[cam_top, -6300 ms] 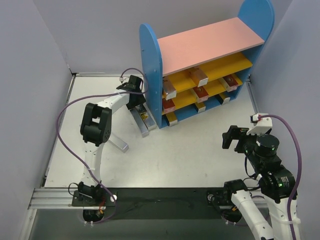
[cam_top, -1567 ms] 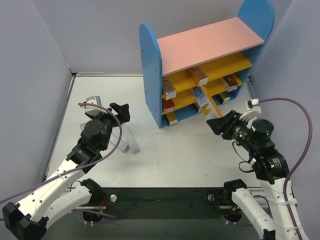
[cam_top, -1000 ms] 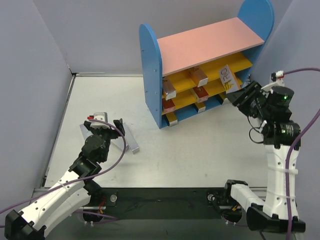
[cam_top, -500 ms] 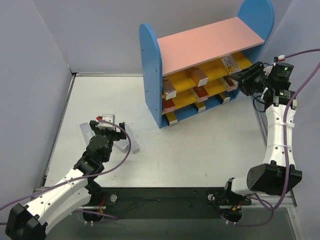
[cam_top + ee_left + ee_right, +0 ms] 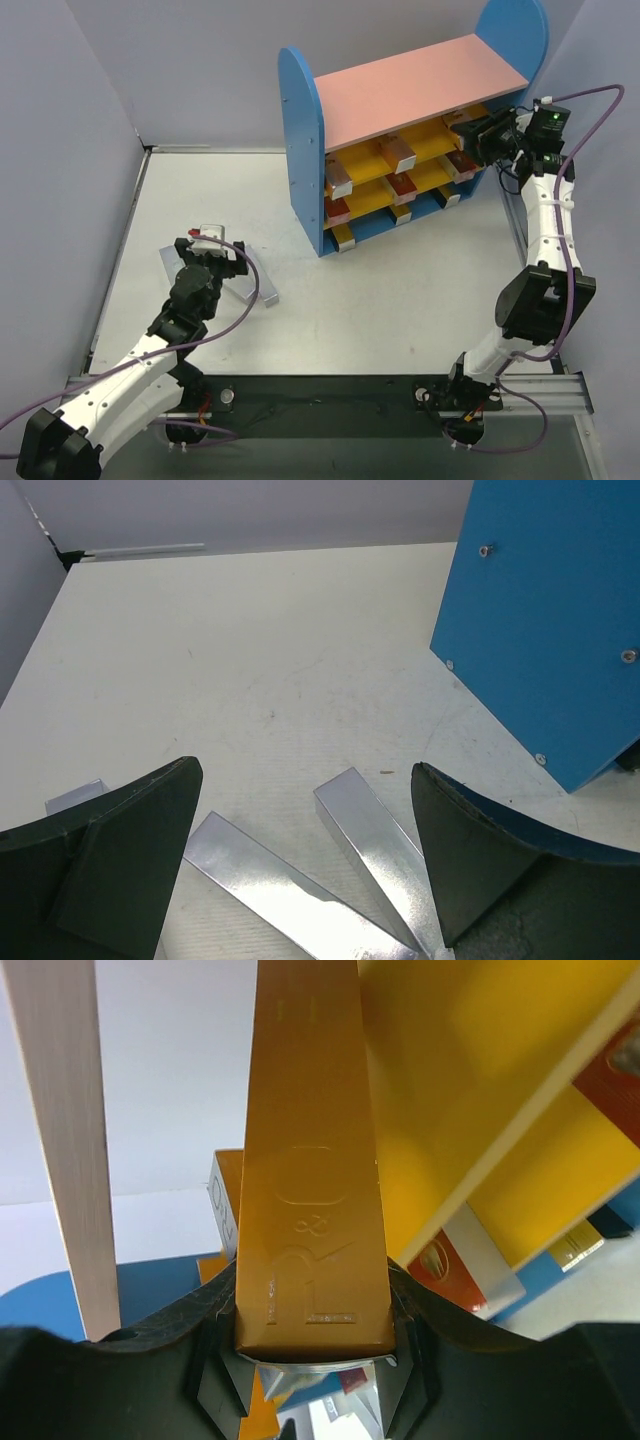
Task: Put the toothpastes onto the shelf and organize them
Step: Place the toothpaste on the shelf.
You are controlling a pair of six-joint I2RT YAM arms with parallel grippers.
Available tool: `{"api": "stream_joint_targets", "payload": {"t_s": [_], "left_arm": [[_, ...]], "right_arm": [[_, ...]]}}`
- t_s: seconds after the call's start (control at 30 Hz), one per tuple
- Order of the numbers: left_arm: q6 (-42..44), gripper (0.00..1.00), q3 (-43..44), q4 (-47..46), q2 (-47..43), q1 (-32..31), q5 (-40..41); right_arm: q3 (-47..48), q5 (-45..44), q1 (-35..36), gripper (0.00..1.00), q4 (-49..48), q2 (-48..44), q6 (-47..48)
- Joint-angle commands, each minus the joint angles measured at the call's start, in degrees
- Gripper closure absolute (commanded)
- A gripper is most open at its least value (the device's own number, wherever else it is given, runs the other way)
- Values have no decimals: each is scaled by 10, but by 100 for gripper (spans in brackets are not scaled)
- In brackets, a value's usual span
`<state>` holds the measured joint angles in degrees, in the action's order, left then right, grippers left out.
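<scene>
Toothpaste box (image 5: 310, 1160), held by right gripper (image 5: 310, 1348), pokes into shelf (image 5: 300, 110) under pink edge.

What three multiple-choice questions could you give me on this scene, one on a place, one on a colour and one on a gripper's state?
1. Where is the right gripper?
A. At the upper yellow board of the shelf
B. Low over the table's left side
C. Above the pink top board

2. What colour is the box that the right gripper holds?
A. Silver
B. Orange
C. Blue

3. What state is the left gripper in?
A. Open, over the silver boxes
B. Shut on a silver box
C. Shut on a red box

Answers: 1 A, since the top view shows it at the right end of that board. 2 B, since the right wrist view shows an orange box clamped between the fingers. 3 A, since the left wrist view shows the fingers spread wide with nothing gripped.
</scene>
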<state>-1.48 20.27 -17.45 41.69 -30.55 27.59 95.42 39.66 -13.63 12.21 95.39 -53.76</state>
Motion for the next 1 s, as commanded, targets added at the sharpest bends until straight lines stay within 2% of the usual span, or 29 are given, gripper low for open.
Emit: {"api": "stream_joint_targets", "payload": {"t_s": [0.0, 0.17, 0.37, 0.4, 0.5, 0.67, 0.73, 0.97], "left_arm": [[-14, 3, 11, -36, -6, 14, -29], [-22, 3, 12, -35, -5, 26, -34], [-28, 3, 12, -34, -2, 37, -37], [-29, 3, 12, -34, -1, 38, -39], [-32, 3, 12, -34, 4, 44, -40], [-39, 3, 13, -34, 10, 47, -40], [-39, 3, 12, -33, 12, 50, -39], [-44, 3, 13, -34, 17, 56, -38]], "right_arm": [[49, 37, -8, 75, -45, 29, -29], [48, 35, -16, 62, -44, 49, -42], [31, 25, -26, 37, -28, 40, -43], [29, 25, -27, 31, -26, 39, -42], [21, 25, -27, 22, -23, 36, -38], [16, 21, -31, 17, -6, 31, -23], [14, 12, -32, 12, 3, 25, -7], [22, -4, -34, 11, 39, 23, 26]]}}
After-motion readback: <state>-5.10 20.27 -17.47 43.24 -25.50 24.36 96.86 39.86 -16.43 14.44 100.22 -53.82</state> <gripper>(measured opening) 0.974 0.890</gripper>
